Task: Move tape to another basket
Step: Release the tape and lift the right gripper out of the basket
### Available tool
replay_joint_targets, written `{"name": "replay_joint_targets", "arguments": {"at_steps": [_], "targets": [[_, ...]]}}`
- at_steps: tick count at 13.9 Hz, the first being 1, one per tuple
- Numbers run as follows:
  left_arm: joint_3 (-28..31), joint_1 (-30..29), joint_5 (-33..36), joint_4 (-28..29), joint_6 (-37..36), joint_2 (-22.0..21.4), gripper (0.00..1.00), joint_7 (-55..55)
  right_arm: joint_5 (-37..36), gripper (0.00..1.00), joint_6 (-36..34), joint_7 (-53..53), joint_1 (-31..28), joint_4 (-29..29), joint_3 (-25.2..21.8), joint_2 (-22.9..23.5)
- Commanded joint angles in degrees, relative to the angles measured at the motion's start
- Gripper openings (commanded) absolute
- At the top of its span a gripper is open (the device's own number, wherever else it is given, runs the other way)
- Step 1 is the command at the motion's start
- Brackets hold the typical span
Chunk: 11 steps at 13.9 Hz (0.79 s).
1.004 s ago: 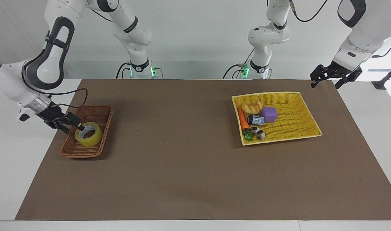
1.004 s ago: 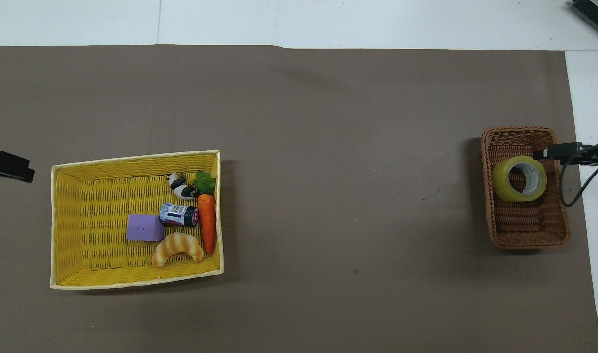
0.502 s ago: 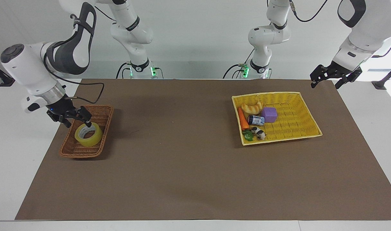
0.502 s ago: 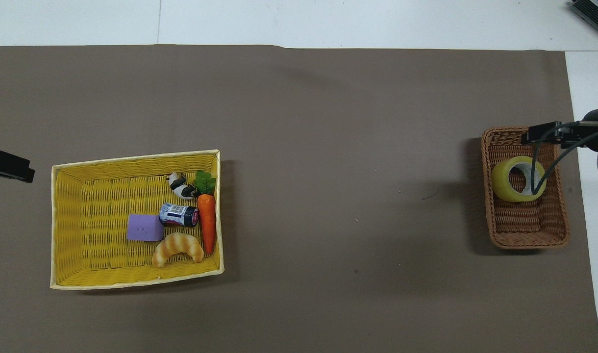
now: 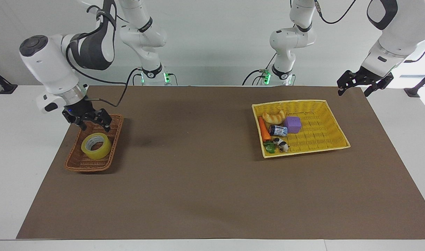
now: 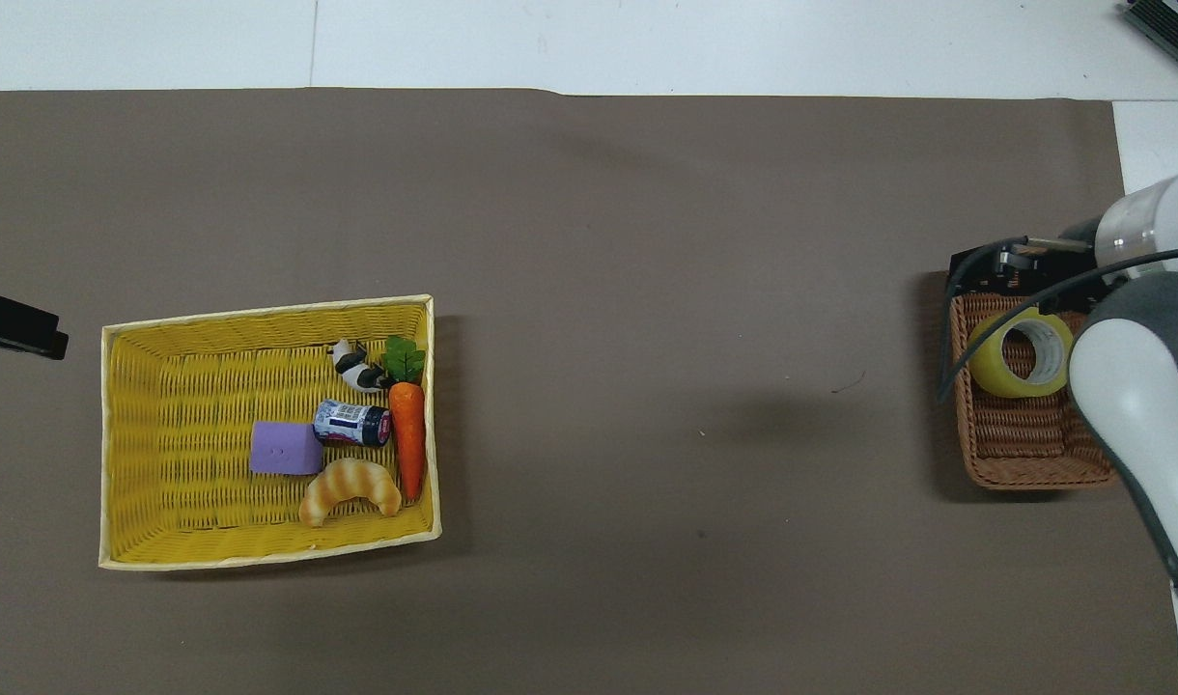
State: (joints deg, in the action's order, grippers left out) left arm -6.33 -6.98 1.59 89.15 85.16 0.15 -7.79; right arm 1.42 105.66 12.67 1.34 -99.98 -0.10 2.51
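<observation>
The yellow tape (image 5: 94,153) lies flat in the small brown wicker basket (image 5: 88,167) toward the right arm's end of the table. It also shows in the overhead view (image 6: 987,371), in the basket (image 6: 1025,456). My right gripper (image 5: 94,124) hangs open and empty high above the basket and the tape, clear of both; in the overhead view the gripper (image 6: 1006,267) covers one end of the basket. My left gripper (image 5: 353,91) waits open and empty above the middle of the table's edge at the left arm's end; only its tip (image 6: 17,326) shows in the overhead view.
A large yellow basket (image 5: 322,127) toward the left arm's end holds a purple cube (image 5: 293,124), a croissant (image 5: 273,117), a carrot (image 5: 263,129), a small can (image 5: 278,130) and a toy cow (image 5: 280,143). Brown mat (image 5: 198,157) covers the table between the baskets.
My right gripper has come up and away from the tape and turned to point downward over the basket. The tape has stayed in the brown basket. The left arm has not moved.
</observation>
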Motion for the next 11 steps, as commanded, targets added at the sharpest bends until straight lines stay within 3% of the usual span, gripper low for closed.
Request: {"name": "replay_joint_targets", "arguments": {"at_steps": [1, 6, 11], "targets": [[-0.3, -0.4, 1.1, -1.0, -0.7, 0.2, 1.00, -0.5, -2.3, 1.00, -0.8, 7.9, 4.4, -1.8, -0.1, -3.0], [-0.4, -0.4, 1.1, -1.0, -0.7, 0.2, 1.00, -0.5, -2.3, 1.00, -4.2, 9.9, 6.0, 1.7, 0.4, -4.6], [-0.3, -0.4, 1.1, -1.0, -0.7, 0.2, 1.00, -0.5, -1.3, 1.00, -14.9, 3.5, 4.4, 10.4, -2.3, -5.1]]}}
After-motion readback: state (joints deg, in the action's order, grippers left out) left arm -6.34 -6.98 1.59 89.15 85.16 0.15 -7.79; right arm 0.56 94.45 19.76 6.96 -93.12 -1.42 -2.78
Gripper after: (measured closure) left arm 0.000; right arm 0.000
